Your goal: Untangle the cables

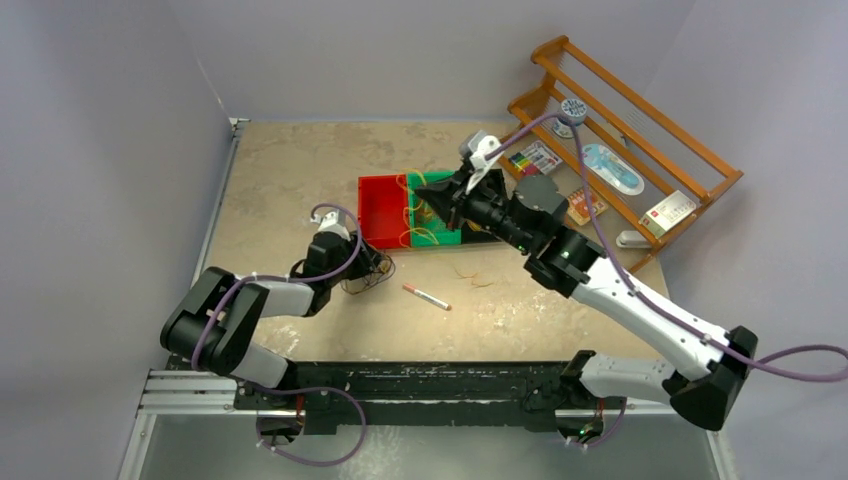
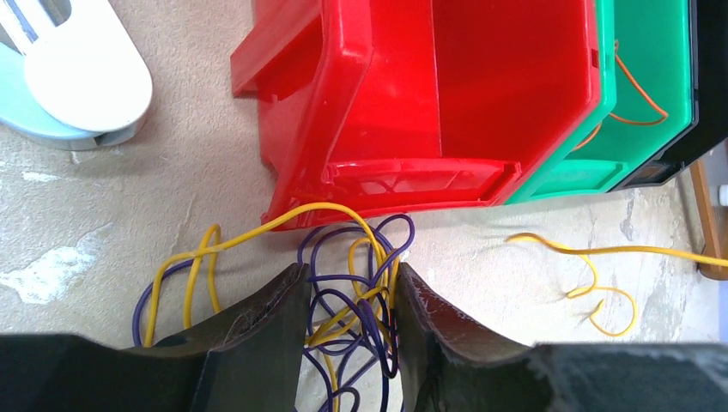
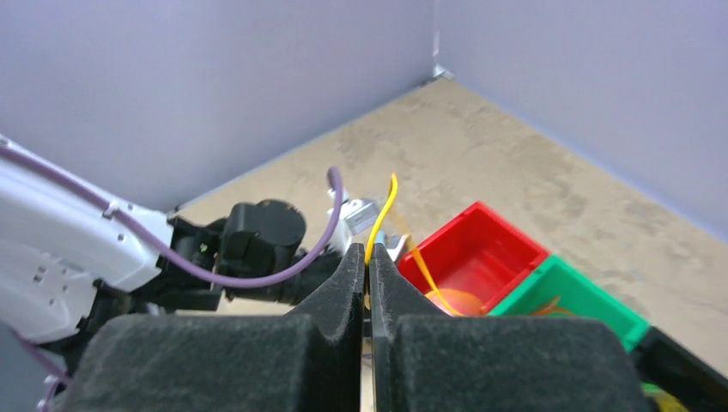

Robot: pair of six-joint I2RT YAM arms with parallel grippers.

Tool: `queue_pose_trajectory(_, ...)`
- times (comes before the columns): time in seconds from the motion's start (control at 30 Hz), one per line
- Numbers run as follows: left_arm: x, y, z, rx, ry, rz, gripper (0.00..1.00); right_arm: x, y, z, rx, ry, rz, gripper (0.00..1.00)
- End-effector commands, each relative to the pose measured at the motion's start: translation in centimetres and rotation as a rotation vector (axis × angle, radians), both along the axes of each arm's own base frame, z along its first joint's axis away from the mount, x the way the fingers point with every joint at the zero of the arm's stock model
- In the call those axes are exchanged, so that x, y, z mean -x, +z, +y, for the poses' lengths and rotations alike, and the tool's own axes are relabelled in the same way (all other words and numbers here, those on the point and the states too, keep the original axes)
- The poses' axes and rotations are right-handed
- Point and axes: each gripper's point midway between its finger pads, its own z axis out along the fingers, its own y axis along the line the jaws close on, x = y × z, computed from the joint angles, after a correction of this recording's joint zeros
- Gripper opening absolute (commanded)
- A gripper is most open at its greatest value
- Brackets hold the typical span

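Left claw (image 2: pixel 350 276) straddles the tangled cables (image 2: pixel 352 302).

My top camera looked steeply down from high at six o'clock over the whole table (image 1: pixel 290 170). The left wrist camera sat low and close behind the left gripper (image 2: pixel 350 276), facing twelve o'clock at the red bin (image 2: pixel 506 77); the right wrist camera rode higher, facing ten o'clock, sharing that bin.
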Motion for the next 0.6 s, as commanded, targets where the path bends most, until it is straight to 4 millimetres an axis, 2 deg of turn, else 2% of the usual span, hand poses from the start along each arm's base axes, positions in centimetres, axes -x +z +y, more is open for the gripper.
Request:
queue_pose_trajectory(0.0, 0.3, -1.2, 0.9, -0.05, 0.028, 0.015, 0.39, -0.6, 6.3, -4.2, -0.053, -0.17, -0.151, 0.0)
queue_pose_trajectory(0.13, 0.6, -2.0, 2.8, -0.121, 0.104, 0.06, 0.34, -1.4, 6.5, -6.2, -0.011, -0.273, -0.16, 0.0)
queue_pose_trajectory(0.33, 0.9, -1.7, 5.6, -0.195, 0.234, 0.087, 0.16, -2.3, 4.9, -9.0, 0.035, -0.418, -0.114, 0.0)
queue_pose_trajectory(0.37, 0.9, -1.3, 5.8, -0.197, 0.244, 0.081, 0.18, -2.3, 4.7, -9.2, 0.038, -0.426, -0.106, 0.0)
queue_pose_trajectory(0.43, 0.8, -0.3, 6.0, -0.201, 0.255, 0.068, 0.3, -2.2, 4.0, -9.5, 0.052, -0.435, -0.08, 0.0)
queue_pose_trajectory(0.57, 0.5, 2.5, 6.7, -0.216, 0.281, 0.021, 0.48, -1.4, 1.4, -9.5, 0.086, -0.416, 0.03, 0.0)
